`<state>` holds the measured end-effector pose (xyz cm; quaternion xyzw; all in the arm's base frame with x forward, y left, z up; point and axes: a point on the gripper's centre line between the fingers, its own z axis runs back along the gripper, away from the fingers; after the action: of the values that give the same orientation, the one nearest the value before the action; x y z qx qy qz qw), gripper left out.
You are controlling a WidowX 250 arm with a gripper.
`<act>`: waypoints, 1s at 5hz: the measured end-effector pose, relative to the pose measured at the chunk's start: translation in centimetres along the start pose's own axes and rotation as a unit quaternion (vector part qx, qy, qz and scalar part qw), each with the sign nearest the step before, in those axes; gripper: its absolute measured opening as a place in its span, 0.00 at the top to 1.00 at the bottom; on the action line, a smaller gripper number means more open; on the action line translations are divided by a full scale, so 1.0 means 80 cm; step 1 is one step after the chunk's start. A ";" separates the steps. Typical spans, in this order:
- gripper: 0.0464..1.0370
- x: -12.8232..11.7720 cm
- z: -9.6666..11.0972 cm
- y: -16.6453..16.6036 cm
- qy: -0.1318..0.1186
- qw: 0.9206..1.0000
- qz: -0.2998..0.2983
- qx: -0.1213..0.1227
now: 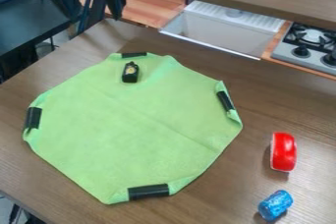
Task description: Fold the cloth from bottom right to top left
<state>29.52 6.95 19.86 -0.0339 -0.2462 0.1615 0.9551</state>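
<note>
Centrally, one green cloth [125, 125], laid out on the wooden surface [289, 102], small black object [130, 72] upon its upper part; upper left, one black pincer [95, 15], spread wide, empty.

The light green cloth [125, 129] lies spread out, mostly flat, on the surface [210, 193], left of the red object [284, 152]. It looks roughly eight-sided, its corners turned in, with black strips [148, 191] at four of them and faint creases across its middle.
</note>
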 end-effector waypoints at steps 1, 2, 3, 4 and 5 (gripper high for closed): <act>0.04 -0.004 -0.008 0.000 0.013 1.000 -0.002 -0.005; 0.04 -0.009 -0.014 0.000 0.028 0.991 -0.108 -0.070; 0.04 -0.022 -0.035 -0.004 0.060 0.967 -0.214 -0.128; 0.04 -0.042 -0.057 -0.016 0.081 0.928 -0.333 -0.145; 0.04 -0.074 -0.077 -0.034 0.105 0.899 -0.403 -0.139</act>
<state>28.40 2.58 12.11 -0.0814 -0.1570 -0.2774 0.9443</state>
